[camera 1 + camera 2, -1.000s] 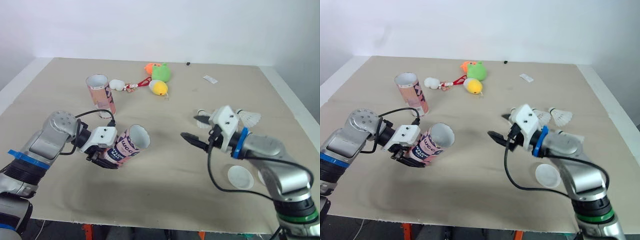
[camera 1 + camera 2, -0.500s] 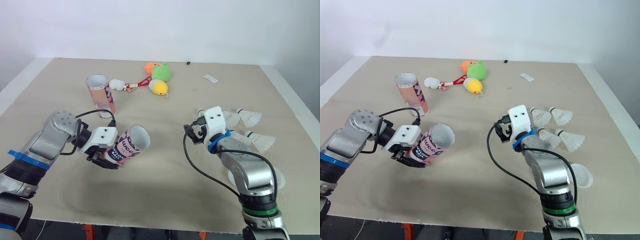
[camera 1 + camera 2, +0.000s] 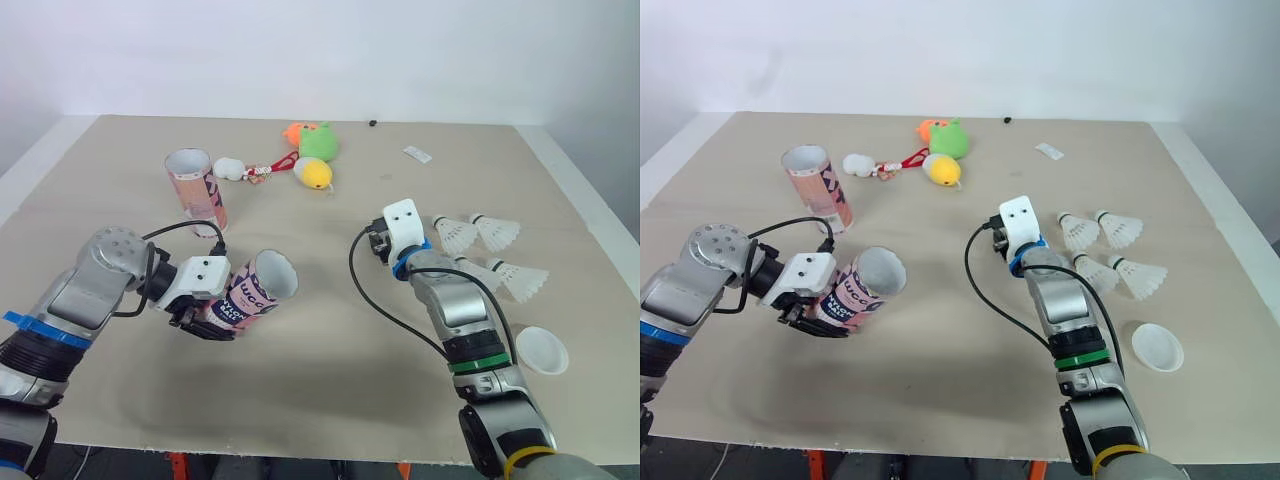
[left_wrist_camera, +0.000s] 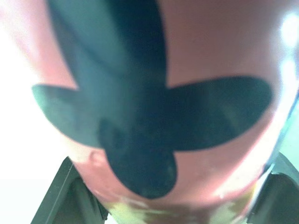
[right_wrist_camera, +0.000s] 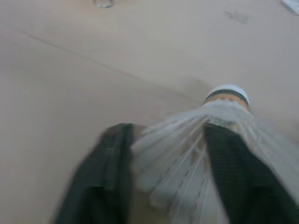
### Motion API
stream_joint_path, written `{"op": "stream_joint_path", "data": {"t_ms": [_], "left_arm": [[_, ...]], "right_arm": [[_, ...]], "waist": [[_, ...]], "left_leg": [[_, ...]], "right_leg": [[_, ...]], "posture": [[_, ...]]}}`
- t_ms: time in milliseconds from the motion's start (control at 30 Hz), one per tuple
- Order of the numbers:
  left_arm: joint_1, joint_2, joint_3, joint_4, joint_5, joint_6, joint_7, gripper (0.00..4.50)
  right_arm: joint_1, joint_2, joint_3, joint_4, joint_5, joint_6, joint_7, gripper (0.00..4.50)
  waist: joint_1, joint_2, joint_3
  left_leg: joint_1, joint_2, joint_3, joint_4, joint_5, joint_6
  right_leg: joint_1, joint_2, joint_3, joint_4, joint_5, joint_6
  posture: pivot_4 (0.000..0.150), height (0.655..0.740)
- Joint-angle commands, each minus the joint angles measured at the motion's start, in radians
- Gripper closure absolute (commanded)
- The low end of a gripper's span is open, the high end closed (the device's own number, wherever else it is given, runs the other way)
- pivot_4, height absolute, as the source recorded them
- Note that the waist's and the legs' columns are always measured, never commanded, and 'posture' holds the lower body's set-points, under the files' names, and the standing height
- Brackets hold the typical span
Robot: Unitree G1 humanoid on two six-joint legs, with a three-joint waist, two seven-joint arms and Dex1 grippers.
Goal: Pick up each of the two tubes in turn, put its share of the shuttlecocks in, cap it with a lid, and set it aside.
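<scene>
Bright, even, diffuse light from above. Far wall washed near white. Soft-edged shadows on table, broadest on near side of tube. Left wrist view: tube surface very close, out of focus, white glare patch at one edge. Right wrist view: shuttlecock smeared, blurred.

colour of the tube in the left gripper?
The tube is pink with dark lettering; it shows best in the left eye view.

Held tube blurred, cropped by edges; shuttlecock blurred, skirt cut off; far speck unidentifiable.
</scene>
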Motion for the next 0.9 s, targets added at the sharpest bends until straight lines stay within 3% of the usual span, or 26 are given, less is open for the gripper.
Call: {"op": "stream_joint_path", "data": {"t_ms": [33, 67, 100, 200, 333, 533, 667, 900], "left_arm": [[0.041, 0.007, -0.015, -0.049, -0.004, 0.036, 0.012, 1.64], [0.046, 0.007, -0.014, -0.057, -0.006, 0.042, 0.015, 1.64], [0.049, 0.006, -0.012, -0.062, -0.006, 0.046, 0.018, 1.64], [0.059, 0.005, -0.010, -0.080, -0.008, 0.059, 0.026, 1.64], [0.058, -0.005, -0.014, -0.081, -0.005, 0.064, 0.033, 1.64], [0.041, -0.020, -0.026, -0.063, -0.002, 0.056, 0.027, 1.64], [0.019, -0.036, -0.039, -0.030, 0.011, 0.031, 0.021, 1.64], [-0.004, -0.050, -0.053, -0.002, 0.016, 0.014, 0.011, 1.64]], "right_arm": [[-0.047, 0.003, 0.003, 0.005, -0.028, -0.091, 0.009, 3.57], [-0.049, -0.003, 0.005, -0.006, -0.030, -0.100, 0.019, 3.86], [-0.050, -0.010, 0.008, -0.015, -0.032, -0.109, 0.030, 4.45], [-0.047, -0.025, -0.005, -0.075, -0.008, -0.148, 0.089, 4.45], [-0.015, -0.120, 0.007, -0.296, 0.061, -0.271, 0.309, 4.45], [0.101, -0.391, 0.046, -0.646, 0.257, -0.387, 0.785, 4.45], [0.080, -0.501, 0.070, -0.691, 0.314, -0.324, 0.936, 4.45], [-0.035, -0.453, 0.151, -0.661, 0.288, -0.328, 0.993, 4.45]], "waist": [[-0.002, 0.000, 0.000], [-0.005, 0.000, 0.000], [-0.006, 0.000, 0.000], [-0.006, 0.000, 0.000], [-0.005, 0.001, 0.001], [0.005, 0.001, 0.000], [0.012, 0.001, 0.000], [0.016, 0.001, 0.000]], "left_leg": [[0.000, 0.000, 0.000, 0.000, 0.000, 0.000], [-0.001, 0.000, 0.000, 0.000, 0.000, 0.000], [-0.002, 0.000, 0.000, 0.000, 0.000, 0.000], [-0.002, 0.000, 0.000, 0.000, 0.000, 0.000], [-0.004, -0.001, -0.001, 0.000, 0.000, 0.000], [-0.004, -0.002, -0.003, 0.000, -0.001, 0.001], [-0.004, -0.002, -0.002, 0.002, -0.001, 0.001], [-0.003, -0.001, -0.001, 0.006, 0.000, 0.002]], "right_leg": [[0.000, 0.000, 0.000, 0.000, 0.000, 0.000], [-0.001, 0.000, 0.000, 0.000, 0.000, 0.000], [-0.002, 0.000, 0.000, 0.000, 0.000, 0.000], [-0.002, -0.001, 0.000, 0.000, 0.000, 0.000], [-0.003, -0.002, 0.000, 0.000, 0.000, 0.001], [-0.002, -0.004, -0.002, -0.001, -0.002, 0.004], [-0.001, -0.005, -0.001, -0.001, 0.000, 0.005], [0.001, -0.002, -0.002, -0.001, 0.000, 0.007]], "posture": [[0.150, 0.7323], [0.150, 0.7323], [0.150, 0.7323], [0.150, 0.7323], [0.150, 0.7323], [0.150, 0.7323], [0.150, 0.7323], [0.150, 0.7323]]}}
